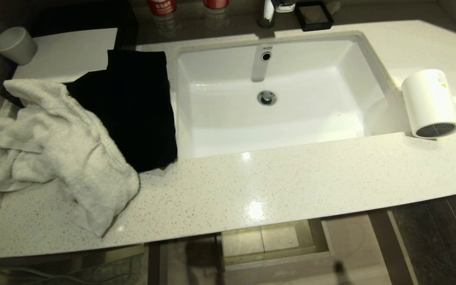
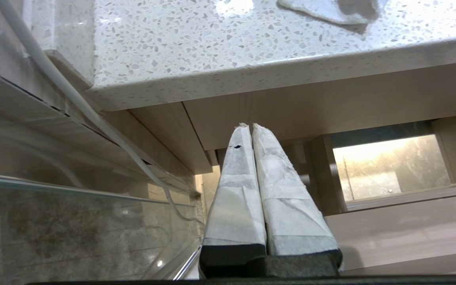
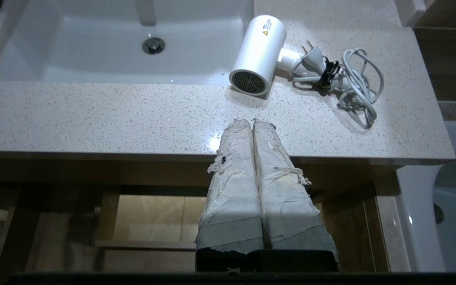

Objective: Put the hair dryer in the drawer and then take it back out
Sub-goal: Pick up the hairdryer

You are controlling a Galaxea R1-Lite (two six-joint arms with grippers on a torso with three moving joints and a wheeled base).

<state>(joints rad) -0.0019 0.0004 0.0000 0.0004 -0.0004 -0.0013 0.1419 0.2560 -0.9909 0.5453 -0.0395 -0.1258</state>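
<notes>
My right tool hangs in front of the table, its two taped fingers pressed flat together with nothing between them. Its tips sit over the table's front edge, short of the hair dryer and apart from it. The hair dryer lies on its side on the table, just to the right of the sink, its round grey grille turned toward the front edge. Its white cord lies in loose loops on the table beyond the handle, cinched with a black strap, the plug resting beside the handle end.

My left tool is low, under the table's left end, with its taped fingers likewise closed on each other and empty, pointing at the wood-grain cabinet front beneath the overhang.

The drawer stands pulled out below the table's front edge, under the sink; in the head view I see its pale floor and the boxed cutout at its back, and nothing I can make out lying in it.

On the left part of the table a cream-white towel is crumpled in a heap, overlapping a black cloth that reaches the sink's left rim. A pale cup stands upright at the far left corner.
</notes>
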